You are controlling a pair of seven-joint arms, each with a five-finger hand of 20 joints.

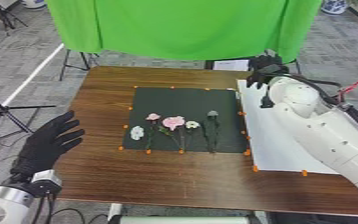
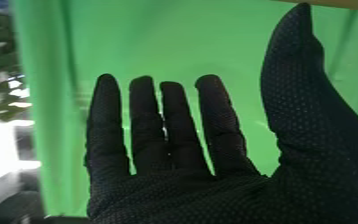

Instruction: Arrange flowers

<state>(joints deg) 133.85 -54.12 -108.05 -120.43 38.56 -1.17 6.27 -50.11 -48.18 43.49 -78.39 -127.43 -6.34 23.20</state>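
Green cloth (image 1: 175,30) (quite bright) hangs beyond 1 brown table (image 1: 171,182).

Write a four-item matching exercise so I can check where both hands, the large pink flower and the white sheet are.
1. black-gloved left hand
2. black-gloved right hand
3. large pink flower
4. white rectangular sheet

A. on the dark square mat, among the other flowers
B. near the far right corner of the brown wooden table
C. to the right of the mat
D. at the table's left edge

Pairs: 1-D, 2-B, 3-A, 4-C
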